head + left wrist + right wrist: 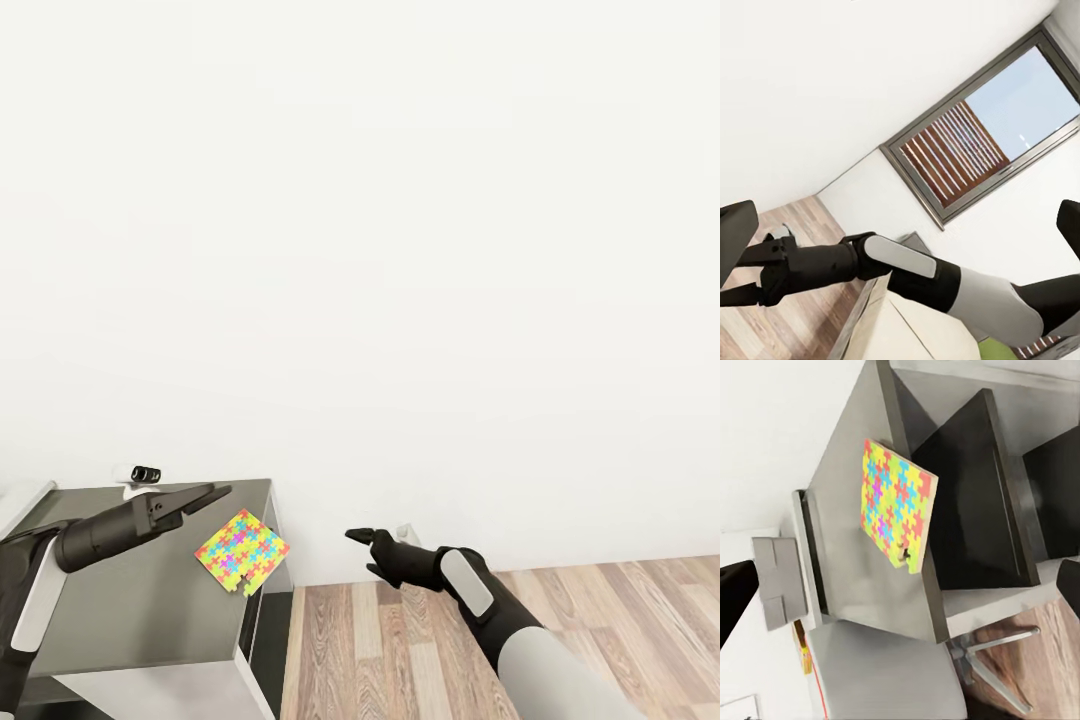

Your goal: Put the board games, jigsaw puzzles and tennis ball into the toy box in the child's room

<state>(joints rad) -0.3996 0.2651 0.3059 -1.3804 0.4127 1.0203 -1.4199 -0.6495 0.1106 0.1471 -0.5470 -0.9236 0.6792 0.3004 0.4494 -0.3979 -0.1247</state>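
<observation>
A: Left gripper state?

B: In the head view its two dark fingers point right over the table, drawn close, nearly parallel, with a thin gap at the tips. They hold nothing and touch nothing. In the left wrist view the finger ends sit at opposite edges of the picture, so how wide they stand is not settled; I cannot tell.

A: Right gripper?

B: Held out over the wood floor, off the table's right edge, pointing left toward the table. Fingers stand apart, ending in two dark points (the left wrist view shows the same arm side-on, with a wide gap between the fingers). Nothing in its grasp.

A: Task items?

B: One jigsaw puzzle, a flat sheet of yellow, green, pink, blue and orange pieces, lies at the table's right edge, toward the back, with one edge overhanging. It sits between the two grippers, just below the left fingertips, touching neither. The right wrist view looks onto the same puzzle, with dark compartments beside the table top.

A: Anything else?

B: A small black-and-white object at the table's far edge, too small to identify. A window with brown slats shows in the left wrist view.
</observation>
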